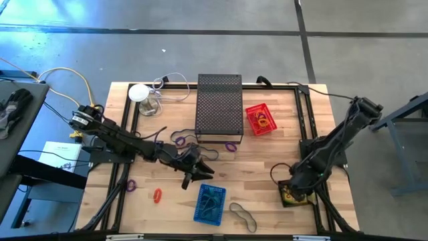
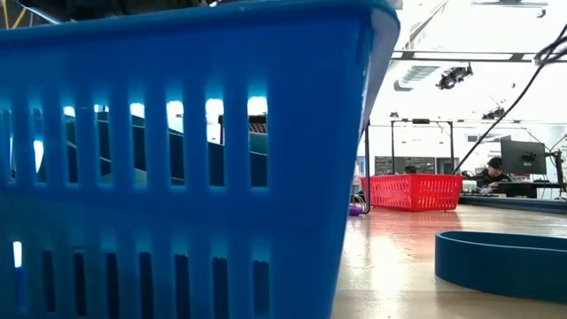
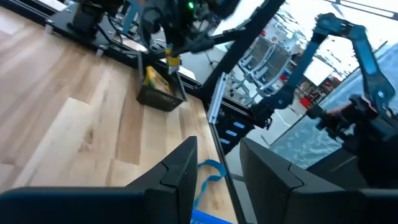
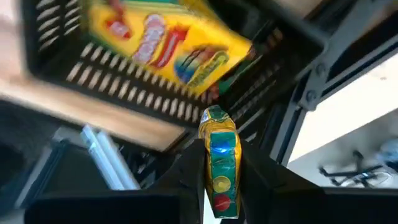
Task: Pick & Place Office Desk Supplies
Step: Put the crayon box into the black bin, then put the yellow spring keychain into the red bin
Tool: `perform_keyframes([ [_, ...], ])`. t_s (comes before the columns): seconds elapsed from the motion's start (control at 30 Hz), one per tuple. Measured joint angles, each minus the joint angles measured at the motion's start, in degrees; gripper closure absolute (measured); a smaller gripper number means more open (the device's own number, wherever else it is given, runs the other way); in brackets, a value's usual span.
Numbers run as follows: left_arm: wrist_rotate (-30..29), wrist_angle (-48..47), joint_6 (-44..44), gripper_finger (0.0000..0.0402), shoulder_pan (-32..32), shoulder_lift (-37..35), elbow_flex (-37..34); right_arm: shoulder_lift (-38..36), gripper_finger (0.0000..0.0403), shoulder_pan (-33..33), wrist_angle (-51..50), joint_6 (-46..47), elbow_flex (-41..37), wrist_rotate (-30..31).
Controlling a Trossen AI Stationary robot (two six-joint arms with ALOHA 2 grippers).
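Note:
My right gripper point(image 1: 292, 189) hovers over a small black basket point(image 1: 291, 198) at the table's right near corner and is shut on a yellow-and-red packet point(image 4: 219, 163). Another yellow packet point(image 4: 163, 38) lies in that black basket point(image 4: 112, 84). My left gripper point(image 1: 195, 175) is part open high over the table, short of the far rim of the blue basket point(image 1: 209, 203), and holds nothing point(image 3: 217, 177). Rubber bands lie flat on the wood: purple point(image 1: 132, 184), orange point(image 1: 157, 195), purple point(image 1: 180, 139), purple point(image 1: 231, 146), and a tan-and-grey pair point(image 1: 244, 215). My right gripper pinches the yellow-and-red packet between its two fingers point(image 4: 186, 177), on the packet's flat faces near its upper part. The fingers come from above. The packet's crimped end point(image 4: 214, 117) sticks out past the fingertips, clear of the black basket below.
The tall black mesh box point(image 1: 219, 107) stands in the middle far part of the table. A red basket point(image 1: 260, 119) with bands inside sits to its right. A white round object with a cable point(image 1: 140, 94) is at the far left. Bare wood lies between the blue and black baskets.

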Motion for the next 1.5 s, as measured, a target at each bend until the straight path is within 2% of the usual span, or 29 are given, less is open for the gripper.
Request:
perform_keyframes([
  [0.27,0.0,-0.12,0.0,0.0286,0.95,0.0,0.0,6.46,0.0322,-3.3,1.78,-5.3,0.0,-0.92],
  [0.43,-0.02,-0.42,-0.07,0.0286,0.38,0.0,0.0,6.83,0.0303,-6.33,5.21,-8.84,0.0,-0.47],
  [0.57,0.0,-1.03,-0.09,0.0286,-0.6,0.0,0.0,6.68,0.0299,-7.78,6.76,-10.56,0.0,2.23],
  [0.67,0.01,-1.52,-0.13,0.0286,-1.18,0.0,0.0,6.68,0.0298,-7.98,6.93,-10.58,0.0,3.5],
  [0.83,0.0,-3.09,-0.22,0.0286,-1.39,0.0,0.0,6.64,0.0298,-8.01,7.15,-10.8,0.0,0.61],
  [1.03,-0.4,-3.36,-0.22,0.0286,-1.07,0.0,0.0,6.42,0.0298,-8.31,7.03,-10.72,0.0,3.7],
  [1.17,-0.64,-3.38,-0.22,0.0286,-0.47,0.0,0.0,6.21,0.0298,-8.52,6.8,-9.86,0.76,6.78],
  [1.33,-0.33,-3.38,-0.22,0.0286,1.19,0.0,0.0,5.9,0.0298,-8.48,0.27,-9.79,6.83,12.79],
  [1.4,-0.33,-3.69,-0.29,0.0286,1.84,0.0,0.0,5.86,0.0298,-8.14,-2.36,-9.98,9.8,17.08],
  [1.5,-0.37,-4.11,-2.38,0.0286,2.78,0.0,0.0,5.81,0.0298,-7.38,-2.58,-11.5,12.68,27.76],
])
